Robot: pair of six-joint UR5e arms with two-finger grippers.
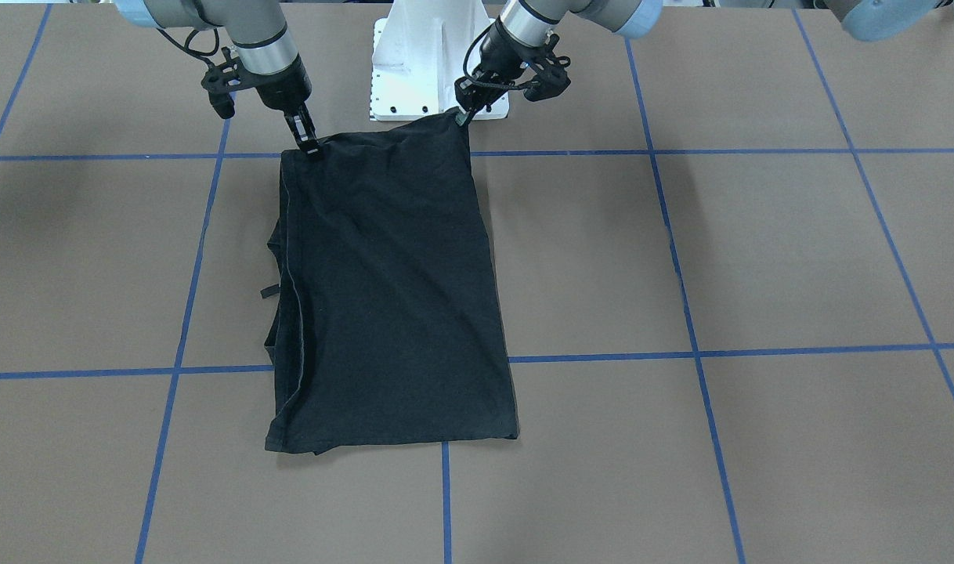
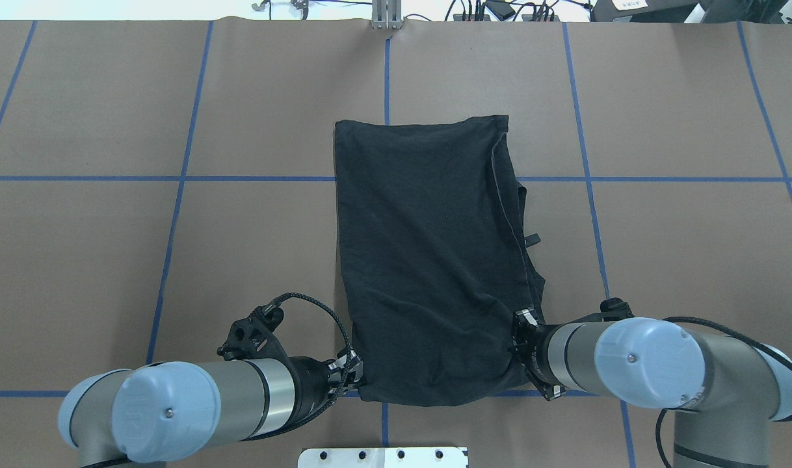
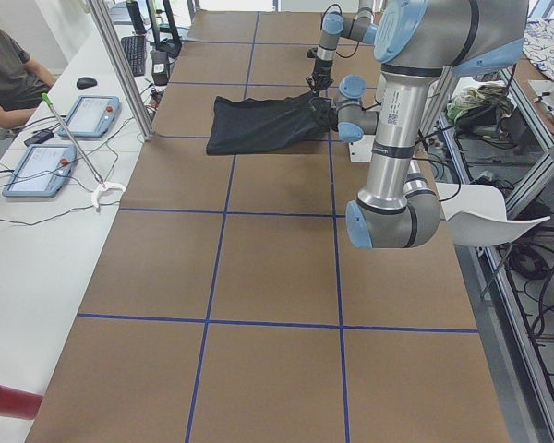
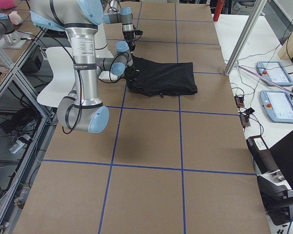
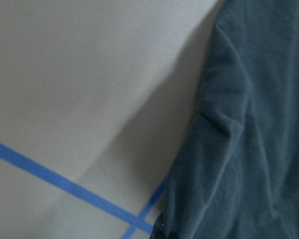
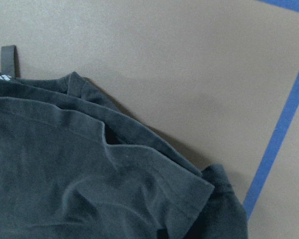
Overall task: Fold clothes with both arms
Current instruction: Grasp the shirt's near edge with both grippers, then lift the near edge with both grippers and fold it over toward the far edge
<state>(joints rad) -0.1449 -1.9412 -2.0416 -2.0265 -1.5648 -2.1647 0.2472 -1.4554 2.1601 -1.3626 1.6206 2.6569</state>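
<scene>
Right now the black cotton T-shirt [image 1: 391, 282] lies folded into a long, narrow rectangle on the brown paper-covered table [image 1: 759, 251]. Its long sides run away from the robot and cross the blue tape grid lines [image 1: 602, 356]. The end nearest the robot sits just in front of the white metal base stand [image 1: 422, 55].

The grey tubular left arm [image 2: 240, 390] and the grey tubular right arm [image 2: 636, 361] reach in low from either side of that near end. The black two-finger left gripper [image 1: 463, 117] is clamped on the near corner on the robot's left, and the cloth there is drawn up into a small peak. The black two-finger right gripper [image 1: 310, 145] points down and pinches the opposite near corner, its fingers closed on the hem.

The top surface is plain black with soft creases. Along the long side on the robot's right, several layers are stacked with their edges offset, and a small black fabric loop [image 1: 269, 291] sticks out onto the paper. The right wrist view shows those stepped hems close up.

The left wrist view is blurred. It shows the shirt's edge beside a crossing of tape lines, and the dark shape at its bottom edge is probably a fingertip.
</scene>
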